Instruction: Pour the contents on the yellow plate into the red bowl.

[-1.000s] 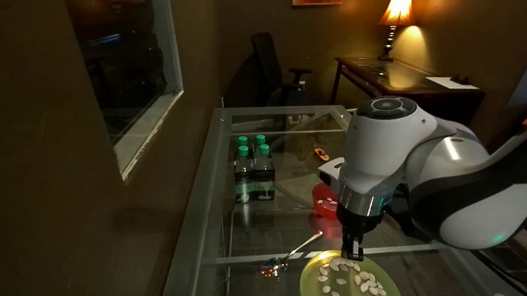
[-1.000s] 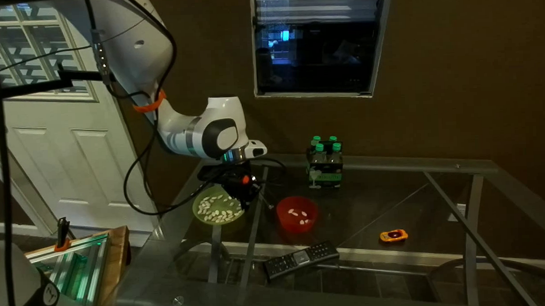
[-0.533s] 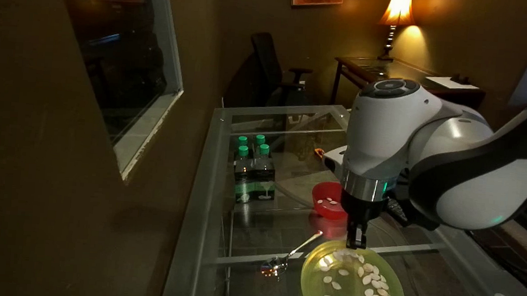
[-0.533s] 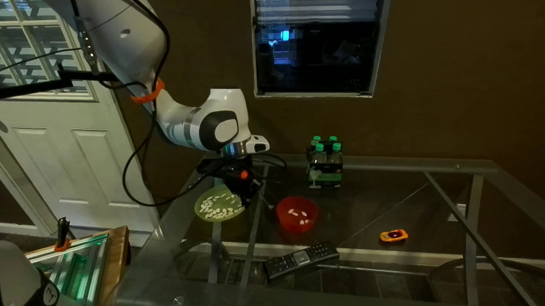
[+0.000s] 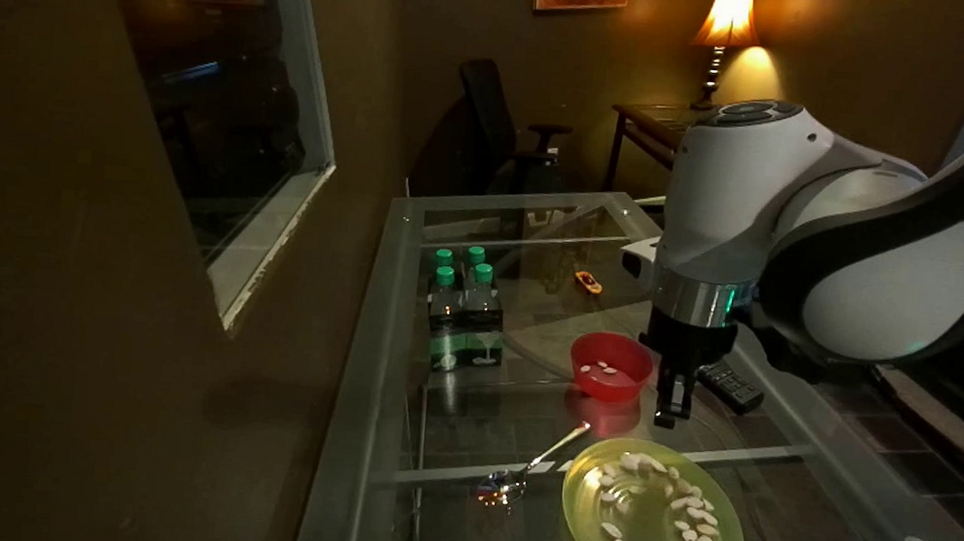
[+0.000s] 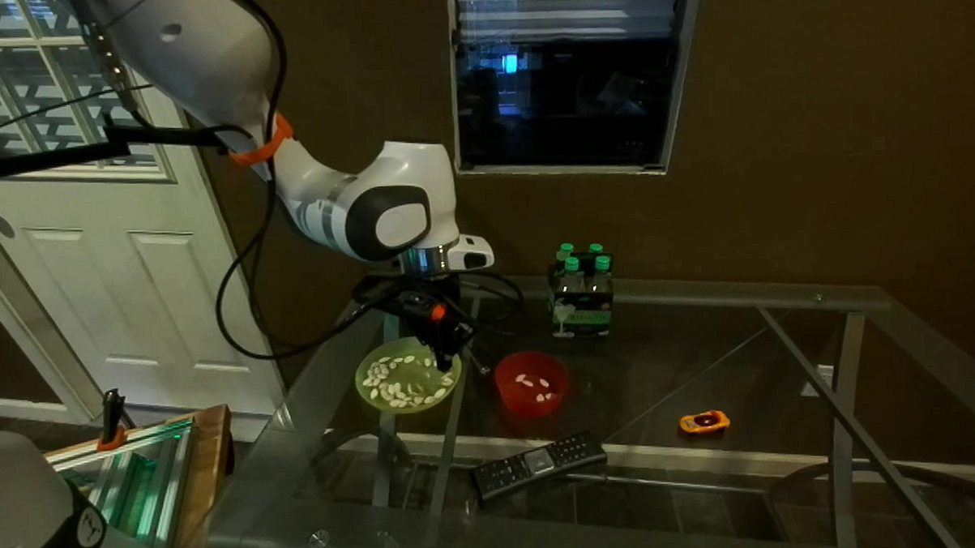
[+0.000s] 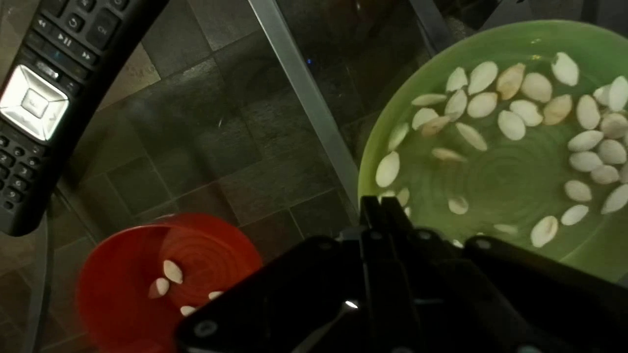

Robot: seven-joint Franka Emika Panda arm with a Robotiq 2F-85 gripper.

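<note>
My gripper [image 7: 380, 201], pinched together and empty, has lifted off the plate [image 7: 505, 179] near a tabletop [image 6: 545, 533] edge, so pouring likely needs regripping.

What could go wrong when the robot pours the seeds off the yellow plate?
Some seeds might spill, because the red bowl is narrower than the yellow plate. The hand looks shut and isn't gripping the plate, so it could bump it and scatter seeds. If the plate slides, it might knock the spoon lying near it.
</note>
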